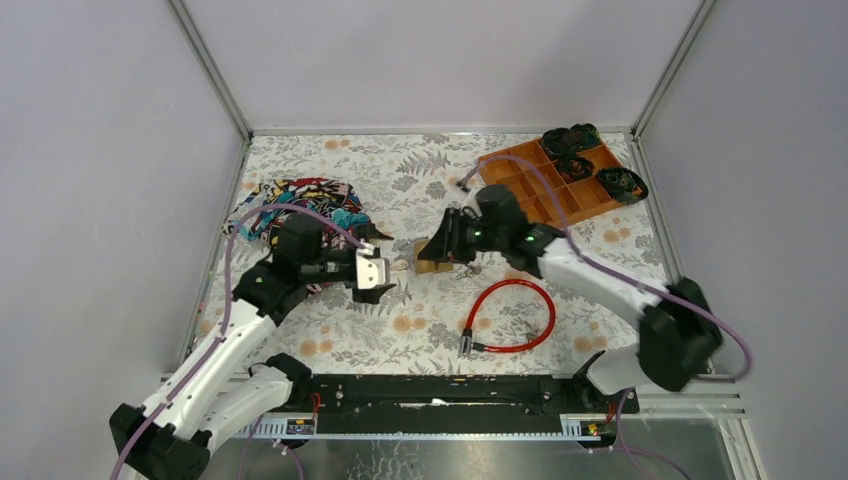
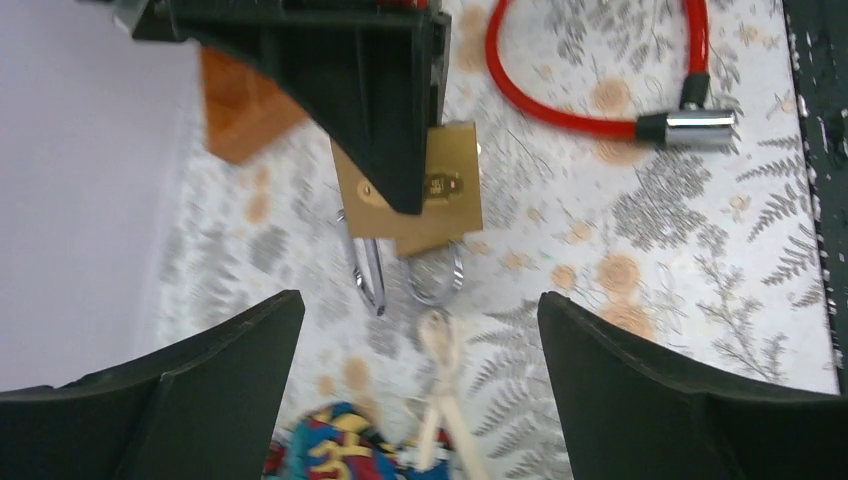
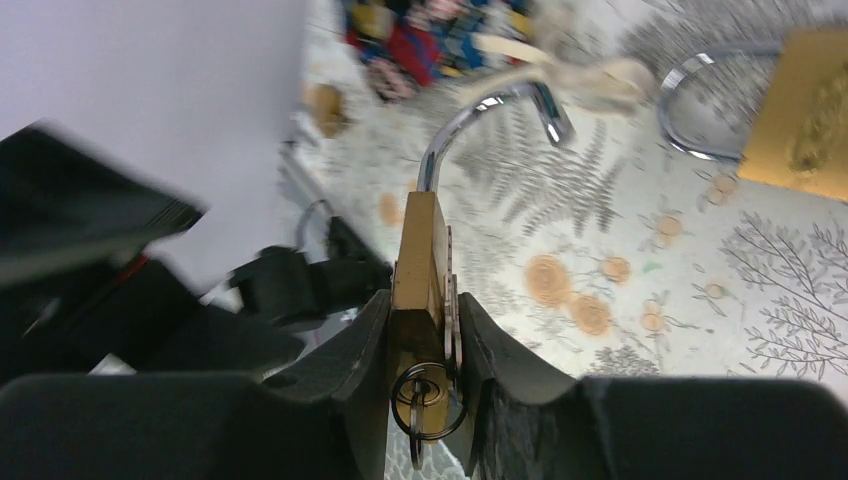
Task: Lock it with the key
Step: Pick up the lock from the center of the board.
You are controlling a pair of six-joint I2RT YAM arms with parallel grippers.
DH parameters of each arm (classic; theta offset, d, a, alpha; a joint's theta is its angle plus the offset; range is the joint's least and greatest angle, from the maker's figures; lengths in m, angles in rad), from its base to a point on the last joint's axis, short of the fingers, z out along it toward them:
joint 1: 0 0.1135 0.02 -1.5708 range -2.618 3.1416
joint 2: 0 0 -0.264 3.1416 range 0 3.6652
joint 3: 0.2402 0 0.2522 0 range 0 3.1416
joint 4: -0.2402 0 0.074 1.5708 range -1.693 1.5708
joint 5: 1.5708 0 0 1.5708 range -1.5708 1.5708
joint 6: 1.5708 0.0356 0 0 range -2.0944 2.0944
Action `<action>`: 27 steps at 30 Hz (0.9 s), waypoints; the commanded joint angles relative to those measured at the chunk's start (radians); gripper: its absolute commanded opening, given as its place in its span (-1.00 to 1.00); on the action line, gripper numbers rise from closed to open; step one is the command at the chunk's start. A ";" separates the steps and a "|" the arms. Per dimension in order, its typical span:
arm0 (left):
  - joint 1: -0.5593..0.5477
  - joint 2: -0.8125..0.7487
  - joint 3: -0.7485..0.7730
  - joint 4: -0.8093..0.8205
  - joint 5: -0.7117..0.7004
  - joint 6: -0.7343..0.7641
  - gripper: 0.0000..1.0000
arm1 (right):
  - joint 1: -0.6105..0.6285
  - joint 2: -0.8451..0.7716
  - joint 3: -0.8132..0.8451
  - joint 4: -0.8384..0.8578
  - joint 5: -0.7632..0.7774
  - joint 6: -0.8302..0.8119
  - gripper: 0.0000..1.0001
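Right end effector (image 3: 425,350) is pinching the brass padlock (image 3: 418,250) by its body near the middle of the counter (image 3: 620,250), with the shackle (image 3: 495,105) swung open and the key ring (image 3: 425,400) at the keyhole end. Left end effector (image 2: 420,400) is spread wide and empty, facing the lock from just beside it. Locking not done yet: likely next the left presses the shackle home or takes the key and turns it while the right holds steady.

right gripper (image 3: 422,322) | clamps brass padlock (image 3: 418,250) | shackle (image 3: 548,112) apparently open
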 commanded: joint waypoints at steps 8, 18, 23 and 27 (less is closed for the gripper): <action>-0.031 0.034 0.331 -0.057 0.107 0.029 0.64 | -0.036 -0.451 -0.003 0.225 -0.307 -0.179 -1.00; -0.040 0.035 0.387 -0.093 0.236 -0.219 -0.33 | -0.035 -0.479 0.131 0.156 -0.341 -0.273 -1.00; -0.042 0.068 0.395 -0.033 0.193 -0.401 -0.27 | -0.036 -0.481 0.144 0.193 -0.380 -0.267 -1.00; -0.041 0.067 0.398 0.005 0.202 -0.432 -0.70 | -0.036 -0.495 0.155 0.172 -0.367 -0.287 -1.00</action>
